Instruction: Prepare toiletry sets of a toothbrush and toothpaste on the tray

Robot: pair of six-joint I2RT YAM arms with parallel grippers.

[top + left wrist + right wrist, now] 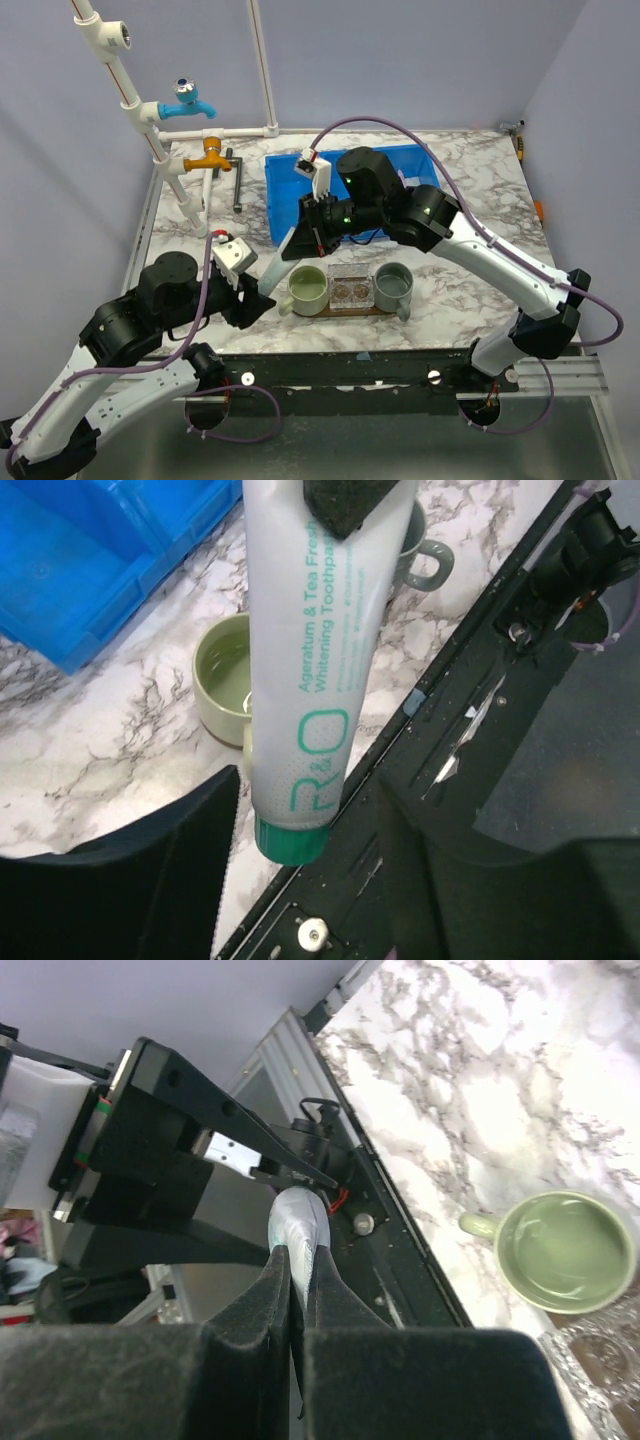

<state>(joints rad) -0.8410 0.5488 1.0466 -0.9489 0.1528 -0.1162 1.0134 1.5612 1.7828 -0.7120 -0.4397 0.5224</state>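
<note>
- I see bare table (480, 165) right of the blue bin (285, 200).
- The green cup (308, 288), grey cup (392, 285) and clear box (351, 288) fill the tray (350, 313).
- Pipes (170, 170) block the far left.

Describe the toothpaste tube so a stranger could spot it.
On the marble table, find the pale green cup near the front edge. Just left of it, midair, the right gripper pinches the flat end of the toothpaste tube. Only it is whitish with green lettering and a green cap.

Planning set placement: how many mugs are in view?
2. A pale green ceramic mug at the left end of the dark-brown wooden tray, a grey-blue ceramic mug at its right end; others may be hidden.
</note>
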